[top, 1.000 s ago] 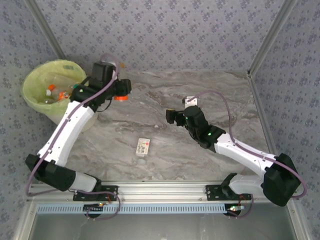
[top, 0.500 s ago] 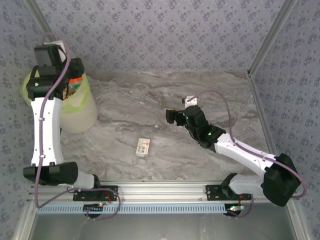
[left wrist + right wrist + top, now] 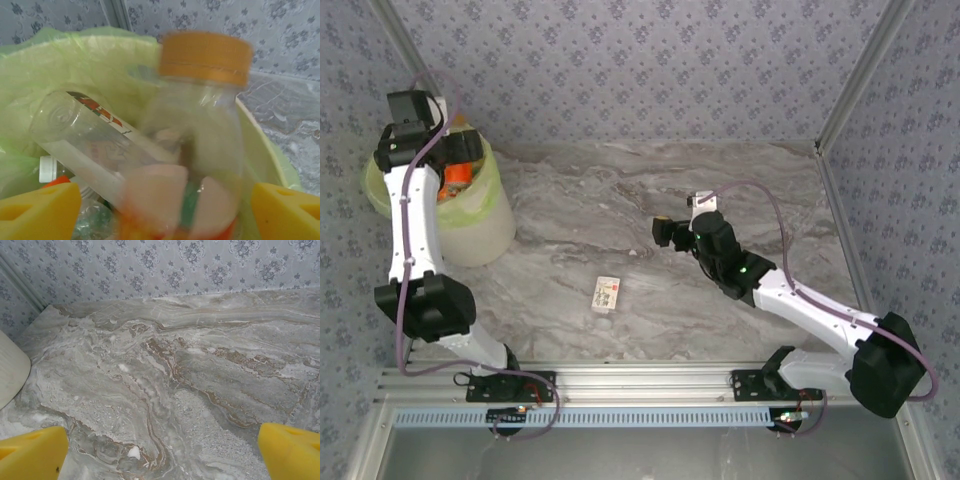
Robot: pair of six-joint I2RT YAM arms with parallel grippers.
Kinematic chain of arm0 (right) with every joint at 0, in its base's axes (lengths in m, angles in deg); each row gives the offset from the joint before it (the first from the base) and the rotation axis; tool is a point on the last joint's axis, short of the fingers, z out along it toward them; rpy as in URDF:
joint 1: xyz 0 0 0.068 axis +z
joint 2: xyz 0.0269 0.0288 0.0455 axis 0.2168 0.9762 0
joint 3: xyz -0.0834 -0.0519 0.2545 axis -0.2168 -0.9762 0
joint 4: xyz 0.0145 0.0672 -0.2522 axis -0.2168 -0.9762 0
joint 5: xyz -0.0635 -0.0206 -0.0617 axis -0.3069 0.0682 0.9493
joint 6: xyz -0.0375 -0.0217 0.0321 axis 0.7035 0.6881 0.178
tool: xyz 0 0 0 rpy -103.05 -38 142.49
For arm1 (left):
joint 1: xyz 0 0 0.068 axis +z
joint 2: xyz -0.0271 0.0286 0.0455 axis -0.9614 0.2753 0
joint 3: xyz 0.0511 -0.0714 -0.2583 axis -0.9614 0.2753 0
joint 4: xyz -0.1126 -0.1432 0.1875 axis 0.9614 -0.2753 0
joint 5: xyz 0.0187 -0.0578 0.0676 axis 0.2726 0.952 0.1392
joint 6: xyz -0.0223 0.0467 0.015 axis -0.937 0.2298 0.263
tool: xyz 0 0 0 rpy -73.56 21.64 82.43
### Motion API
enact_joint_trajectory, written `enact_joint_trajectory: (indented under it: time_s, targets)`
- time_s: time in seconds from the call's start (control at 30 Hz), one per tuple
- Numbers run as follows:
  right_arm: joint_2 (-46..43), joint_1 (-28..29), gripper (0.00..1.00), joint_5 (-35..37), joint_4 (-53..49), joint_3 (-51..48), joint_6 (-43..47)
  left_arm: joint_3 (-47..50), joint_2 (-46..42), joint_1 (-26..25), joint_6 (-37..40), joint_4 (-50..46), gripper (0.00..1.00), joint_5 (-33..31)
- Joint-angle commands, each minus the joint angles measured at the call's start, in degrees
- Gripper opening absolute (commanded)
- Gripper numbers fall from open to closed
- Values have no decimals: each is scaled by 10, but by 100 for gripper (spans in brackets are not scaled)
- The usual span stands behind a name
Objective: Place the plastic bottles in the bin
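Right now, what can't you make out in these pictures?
- Orange-capped clear plastic bottle: label motion-blurred, left wrist view.
- Tall white lined bin: contents mostly hidden by the left arm, top view.
- Small white red-marked item on the marble table: too small to identify, top view.

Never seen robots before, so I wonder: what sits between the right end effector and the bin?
Nothing: the top view shows bare table between the right end effector and the bin. One small item lies off that line, towards the near edge.

Left tool (image 3: 161,207) swung over the bin (image 3: 485,225), loosing the orange-capped bottle (image 3: 195,140)
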Motion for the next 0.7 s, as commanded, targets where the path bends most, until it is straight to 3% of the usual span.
enact_joint_trajectory:
  time_s: [0.0, 0.23, 0.33, 0.5, 0.67]
  targets:
    - [-11, -3, 100, 6, -4, -5, -2, -43, -26, 1, -13, -9, 99, 11]
    - [-9, -3, 100, 10, -1, -9, -12, -18, -76, -4, -97, 21, 99, 128]
    - [-9, -2, 100, 10, -2, -9, -14, 26, -102, -32, -133, 42, 100, 152]
    - [-9, -3, 100, 29, -14, -13, -35, 125, -157, -122, -182, 101, 100, 138]
    - [-14, -7, 100, 58, -33, -26, -87, 215, -187, -225, -212, 109, 99, 62]
